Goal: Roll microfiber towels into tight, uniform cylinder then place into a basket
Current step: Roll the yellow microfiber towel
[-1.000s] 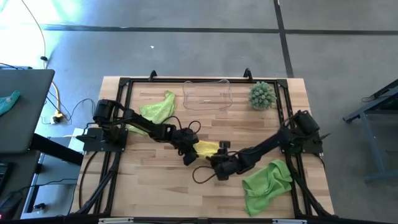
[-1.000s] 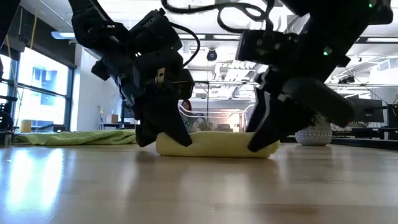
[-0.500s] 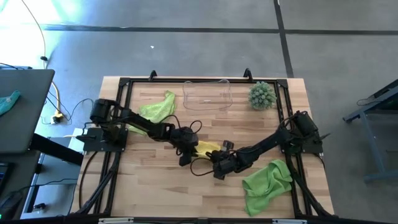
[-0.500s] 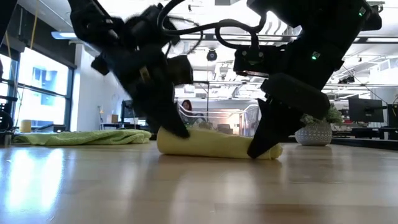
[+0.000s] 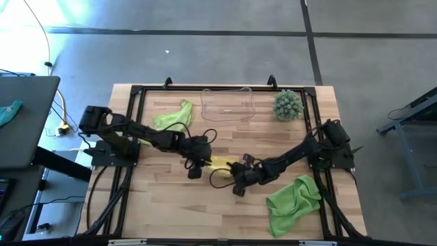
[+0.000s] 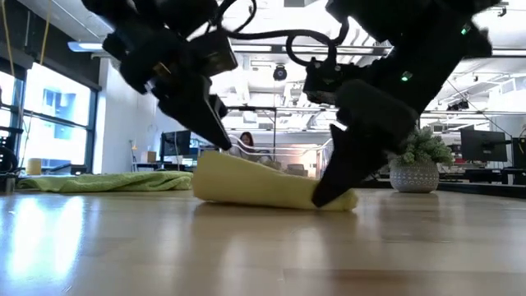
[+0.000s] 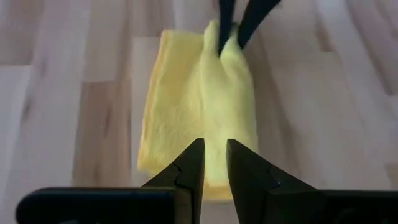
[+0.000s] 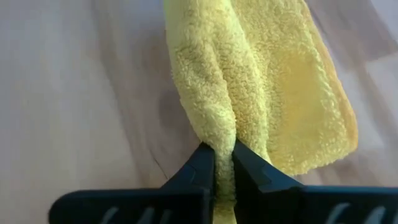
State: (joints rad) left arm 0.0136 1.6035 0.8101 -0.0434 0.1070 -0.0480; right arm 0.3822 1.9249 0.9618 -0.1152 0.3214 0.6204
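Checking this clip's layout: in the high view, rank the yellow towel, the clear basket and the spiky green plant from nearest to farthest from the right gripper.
1. Yellow towel: pinched by the right gripper, mid-table.
2. Clear basket: at the far edge, centre.
3. Spiky green plant: far right corner, beside the basket.

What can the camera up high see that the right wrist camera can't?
Only the high view shows the clear basket, the spiky plant, two lime green towels and the left gripper at the yellow towel's other end. Only the right wrist view shows, up close, the right gripper shut, pinching a fold of the yellow towel. Both show the yellow towel and the wooden table.
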